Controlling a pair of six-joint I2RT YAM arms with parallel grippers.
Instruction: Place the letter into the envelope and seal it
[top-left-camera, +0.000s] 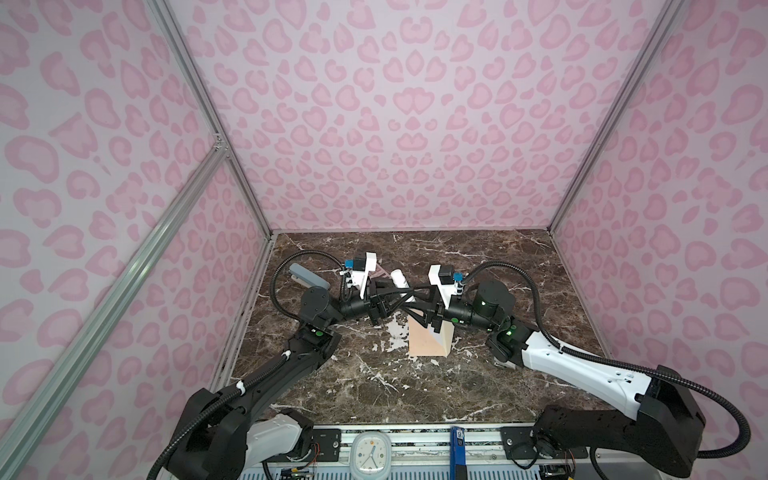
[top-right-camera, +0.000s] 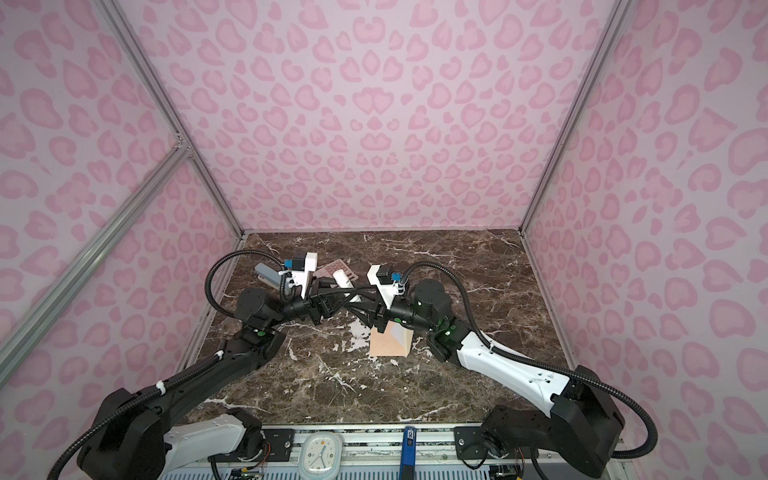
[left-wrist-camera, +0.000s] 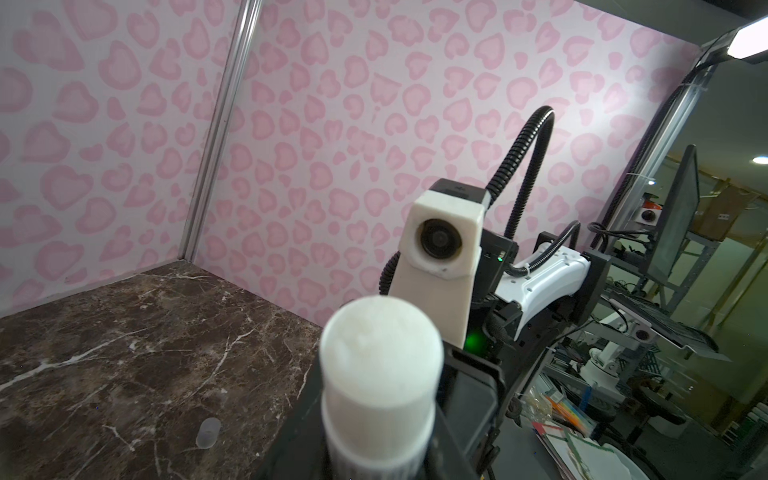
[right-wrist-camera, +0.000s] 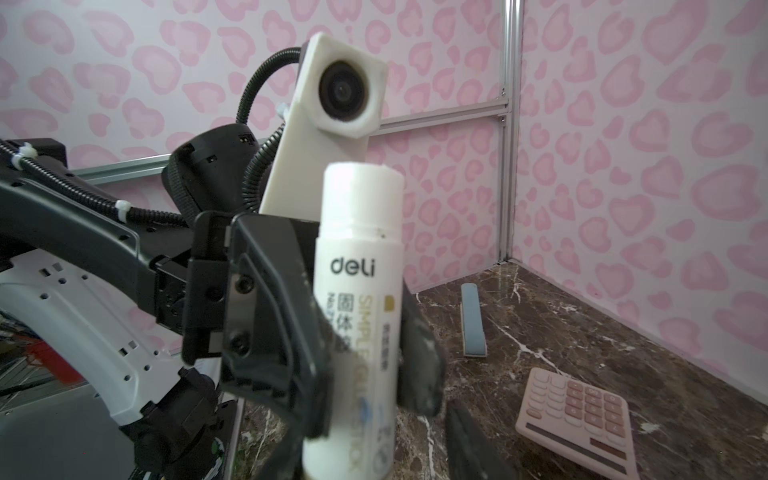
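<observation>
1. The left claw (right-wrist-camera: 345, 340) is clamped on the middle of a white glue stick (right-wrist-camera: 357, 257), with one finger on each side. The stick is uncapped, white tip up.
2. The right claw (top-left-camera: 409, 296) sits at the stick's base with its jaws parted. In the right wrist view one dark finger (right-wrist-camera: 469, 440) stands clear of the stick, with counter showing in the gap, so this claw has hold of nothing.
3. The two claws meet tip to tip above the middle of the counter (top-left-camera: 415, 395), each wrist camera facing the other.
4. The envelope (top-left-camera: 428, 345) lies flat on the counter under the right wrist, seen in both top views. The arm hides its far end.
5. The letter — a paler patch at the envelope's far end may be it, but the arm covers too much to say.
6. A small clear cap (left-wrist-camera: 208, 432) stands on the counter, apart from the stick.
7. A pink calculator (right-wrist-camera: 577, 415) lies on the counter behind the claws. A grey bar (right-wrist-camera: 473, 324) lies farther off, near the left wall.
</observation>
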